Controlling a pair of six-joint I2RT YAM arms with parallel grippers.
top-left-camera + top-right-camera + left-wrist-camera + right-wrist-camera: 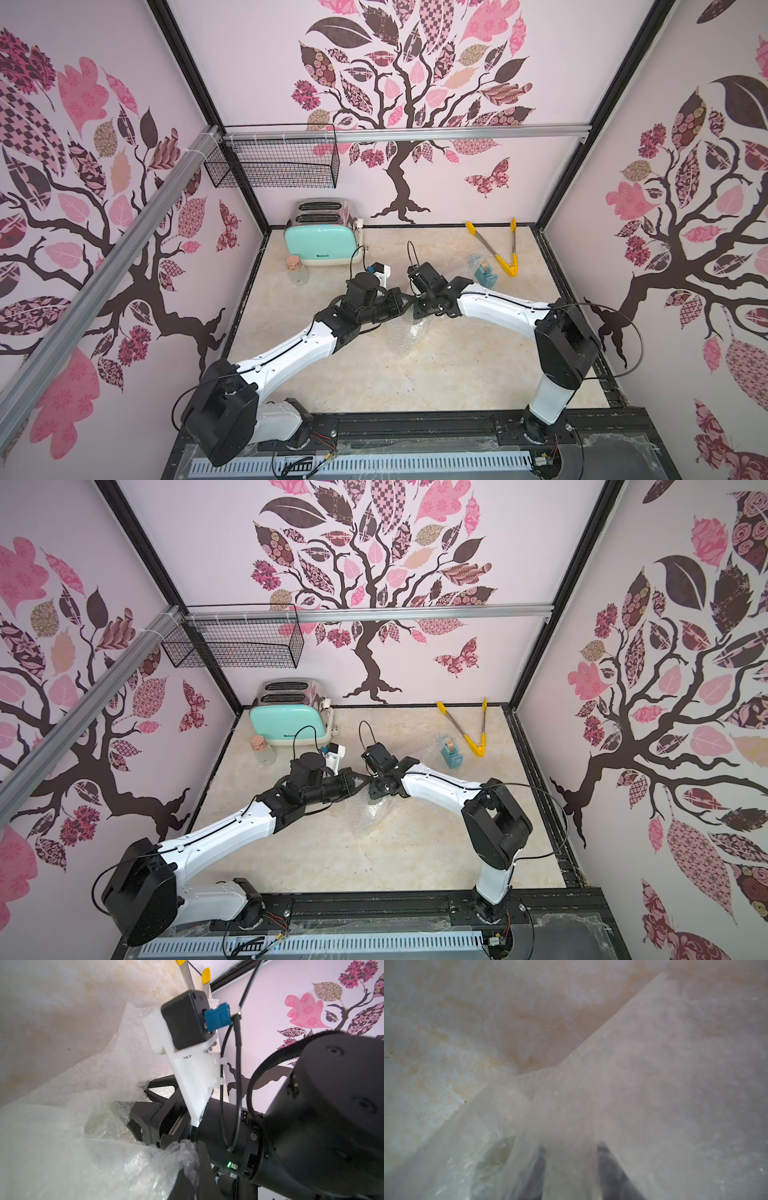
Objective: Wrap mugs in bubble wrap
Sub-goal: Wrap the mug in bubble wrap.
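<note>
- left gripper (409, 300): fully closed, with a bunch of bubble wrap (409, 336) pinched at its finger (202, 1164)
- right gripper (420, 312): nearly tip to tip with the left one, mid-table
- right fingers (609, 1167) stand apart, wrap draped over and between them; cannot tell if they grip it
- wrap lies crumpled on the table (374, 374) under both grippers, far edge near the tape dispenser (486, 274)
- pale round shape (496, 1153) under the wrap beside the right fingers, too blurred to name
- toaster (322, 243) and tongs (505, 253) at the back, the tongs close to the wrap

Marble tabletop (436, 374): toaster (322, 243), bottle (297, 272), tongs (500, 249), tape dispenser (485, 274), bubble wrap (405, 336)
</note>
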